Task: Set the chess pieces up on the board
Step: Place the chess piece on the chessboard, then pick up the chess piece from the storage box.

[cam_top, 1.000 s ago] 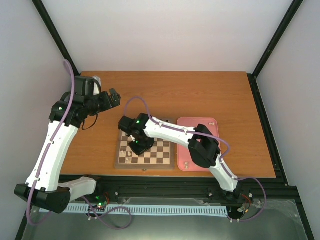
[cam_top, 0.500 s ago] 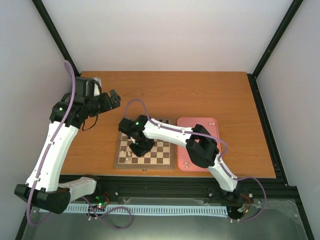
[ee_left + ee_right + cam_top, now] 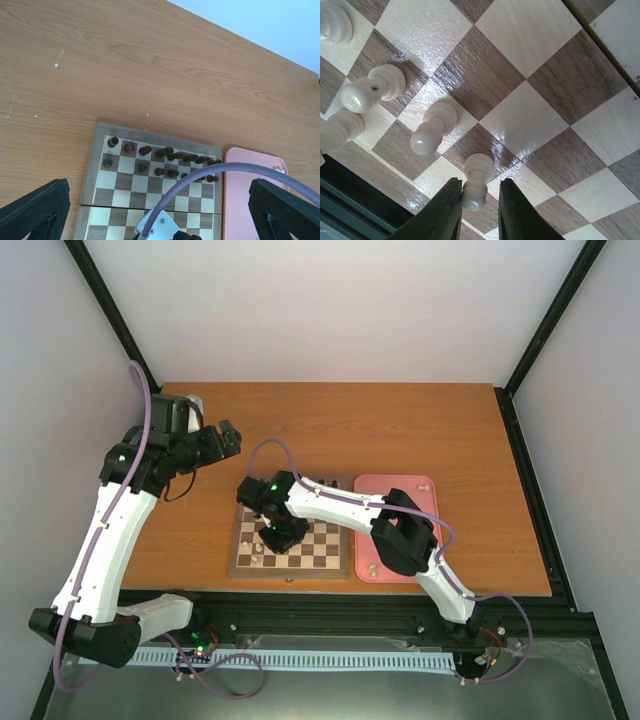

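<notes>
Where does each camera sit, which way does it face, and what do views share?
Top external: fixed above and behind the bases, looking down on the table, board and pink tray; both arms show, left gripper off the board, right gripper over it.
Left wrist: high over the table, looking down on the board's dark chessmen; its fingers, wide apart, fill the bottom corners.
Right wrist: close over the squares; its fingers flank a cream pawn.
Shared: top and left wrist both show board, tray and right arm.

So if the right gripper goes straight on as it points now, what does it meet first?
Most likely the board right under the cream pawn, which stands between the right gripper's fingers; depth is unclear.
</notes>
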